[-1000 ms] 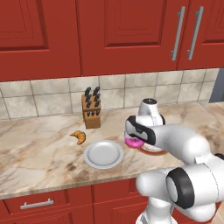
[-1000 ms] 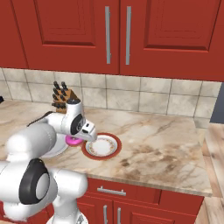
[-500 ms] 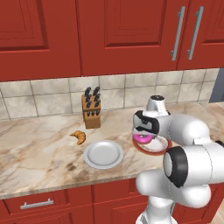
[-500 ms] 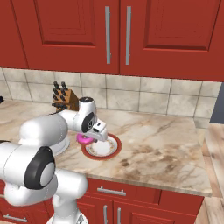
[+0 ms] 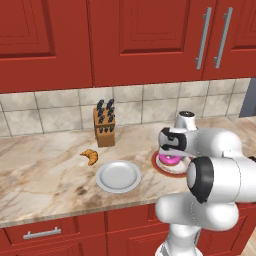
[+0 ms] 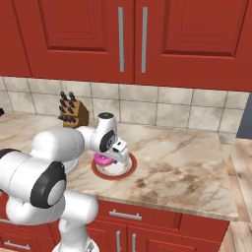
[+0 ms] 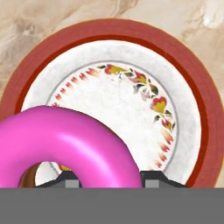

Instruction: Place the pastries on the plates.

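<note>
My gripper [image 5: 170,151] is shut on the pink-frosted ring donut [image 5: 169,160] and holds it low over the white plate with the red rim [image 5: 156,165]. In the hand view the donut [image 7: 65,144] sits between the fingertips [image 7: 154,179], offset toward one side of the red-rimmed plate [image 7: 183,57] and its patterned band. From the right base view, the donut [image 6: 102,158] hangs at the left part of that plate [image 6: 123,172], under the gripper [image 6: 114,153]. The plain grey plate [image 5: 118,176] lies bare to the left. Behind it, the golden croissant [image 5: 90,156] rests on the counter.
A wooden knife block [image 5: 104,127] stands against the tiled wall behind the croissant, and it is also seen at the back left [image 6: 73,112]. The marble counter [image 6: 182,162] stretches right of the red-rimmed plate. Red cabinets hang above.
The gripper has carried the donut rightward, from the red-rimmed plate's left edge to above the plate itself, and lowered it. Croissant and both plates have stayed put.
</note>
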You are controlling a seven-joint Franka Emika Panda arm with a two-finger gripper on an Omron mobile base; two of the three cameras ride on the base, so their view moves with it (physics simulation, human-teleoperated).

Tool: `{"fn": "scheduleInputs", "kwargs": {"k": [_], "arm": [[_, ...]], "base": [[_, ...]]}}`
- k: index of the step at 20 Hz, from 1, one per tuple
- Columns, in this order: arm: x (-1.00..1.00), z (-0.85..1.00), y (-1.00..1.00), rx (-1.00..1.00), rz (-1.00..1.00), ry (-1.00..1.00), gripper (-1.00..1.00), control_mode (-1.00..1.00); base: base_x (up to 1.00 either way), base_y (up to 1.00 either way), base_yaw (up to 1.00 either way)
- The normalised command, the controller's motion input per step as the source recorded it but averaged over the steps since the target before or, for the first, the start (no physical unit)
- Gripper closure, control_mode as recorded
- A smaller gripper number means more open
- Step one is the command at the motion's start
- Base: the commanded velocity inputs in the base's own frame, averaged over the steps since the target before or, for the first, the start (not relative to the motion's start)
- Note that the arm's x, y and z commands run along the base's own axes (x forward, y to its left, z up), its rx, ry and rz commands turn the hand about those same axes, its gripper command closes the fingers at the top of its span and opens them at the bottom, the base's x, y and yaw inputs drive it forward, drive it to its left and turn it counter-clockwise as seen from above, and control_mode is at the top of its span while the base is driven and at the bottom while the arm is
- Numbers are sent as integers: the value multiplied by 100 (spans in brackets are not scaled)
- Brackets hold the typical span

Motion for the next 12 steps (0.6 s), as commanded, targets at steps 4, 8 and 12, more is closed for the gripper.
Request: {"fn": "scheduleInputs", "kwargs": {"k": [4,8,12], "arm": [[0,-20,-18,0,-2,0,100,-100],[6,-13,-4,0,-3,0,100,-100],[0,0,-4,0,-1,0,100,-100]], "base": [[0,0,0],[0,0,0],[0,0,0]]}}
